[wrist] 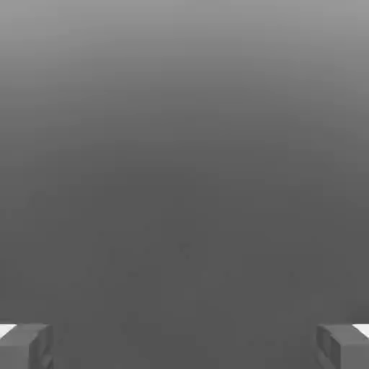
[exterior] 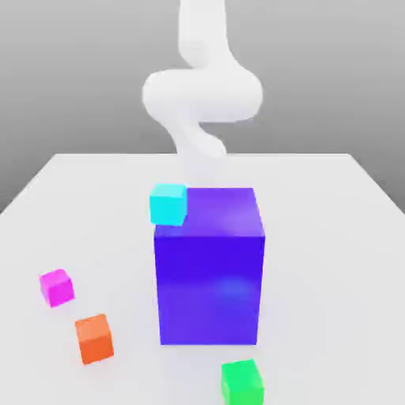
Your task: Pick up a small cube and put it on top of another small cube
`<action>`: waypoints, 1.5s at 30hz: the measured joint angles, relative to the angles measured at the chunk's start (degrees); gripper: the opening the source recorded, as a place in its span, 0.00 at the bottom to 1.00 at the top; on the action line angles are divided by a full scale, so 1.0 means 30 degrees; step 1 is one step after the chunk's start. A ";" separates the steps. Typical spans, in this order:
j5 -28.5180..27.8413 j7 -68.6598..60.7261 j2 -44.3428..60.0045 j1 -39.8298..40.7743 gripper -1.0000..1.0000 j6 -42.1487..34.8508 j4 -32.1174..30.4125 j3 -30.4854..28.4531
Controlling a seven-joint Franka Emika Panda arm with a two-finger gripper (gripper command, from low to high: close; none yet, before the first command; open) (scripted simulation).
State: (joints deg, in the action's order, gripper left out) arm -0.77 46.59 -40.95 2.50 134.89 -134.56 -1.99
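Several small cubes are in the exterior view. A cyan cube [exterior: 168, 204] shows at the upper left corner of a large blue block [exterior: 210, 269], overlapping that corner; what it rests on I cannot tell. On the table lie a magenta cube [exterior: 57, 287], an orange cube [exterior: 95, 338] and a green cube [exterior: 242, 383], all apart from one another. The white arm [exterior: 202, 95] comes down behind the blue block. In the hand view my gripper [wrist: 184, 346] is open, its fingertips [wrist: 25, 346] far apart with nothing between them, facing a plain grey background.
The large blue block stands in the middle of the white table [exterior: 332, 237], taller than all the small cubes. Bare table lies on the exterior view's right of the block and between the magenta, orange and green cubes.
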 joint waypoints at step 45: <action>0.1936 -0.1986 1.5449 0.7743 0.00 0.9148 -0.6769 -0.3493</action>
State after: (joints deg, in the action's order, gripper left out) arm 5.04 40.63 5.39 25.73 162.33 -154.86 -12.47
